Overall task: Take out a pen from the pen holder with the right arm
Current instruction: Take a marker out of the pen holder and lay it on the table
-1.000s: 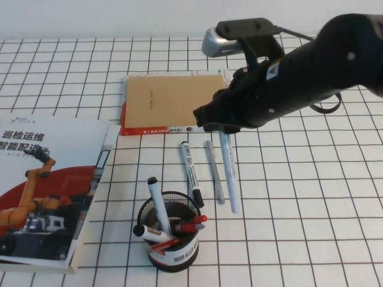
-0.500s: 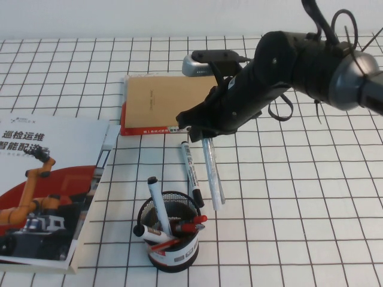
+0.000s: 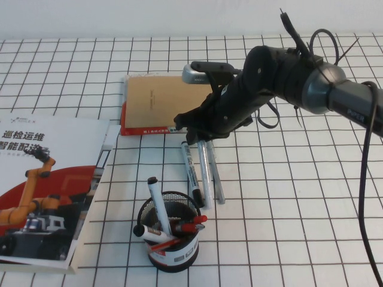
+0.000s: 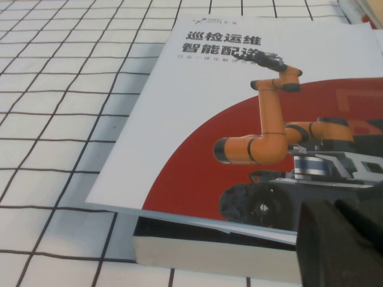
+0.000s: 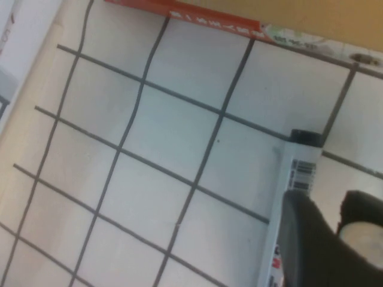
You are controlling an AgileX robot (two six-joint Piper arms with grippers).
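Observation:
The black mesh pen holder [image 3: 169, 233] stands near the table's front and holds several pens and markers. My right gripper [image 3: 202, 136] hovers beyond it, just in front of the brown book, shut on a white marker [image 3: 206, 176] that hangs down towards the holder. A white marker with a black cap [image 3: 190, 167] and a grey pen [image 3: 218, 185] lie on the table either side of the held marker. In the right wrist view my right gripper [image 5: 335, 239] is just above that white marker [image 5: 294, 179]. My left gripper [image 4: 344, 245] sits by the corner of the robot booklet.
A brown-covered book with a red edge [image 3: 164, 104] lies behind the right gripper. A thick booklet showing an orange robot arm [image 3: 48, 185] [image 4: 239, 119] lies at the left. The tabletop is a white grid cloth [image 3: 299, 209].
The right arm has swung left, carrying its white marker from the right of the lying grey pen to between it and the other white marker. The holder has not moved.

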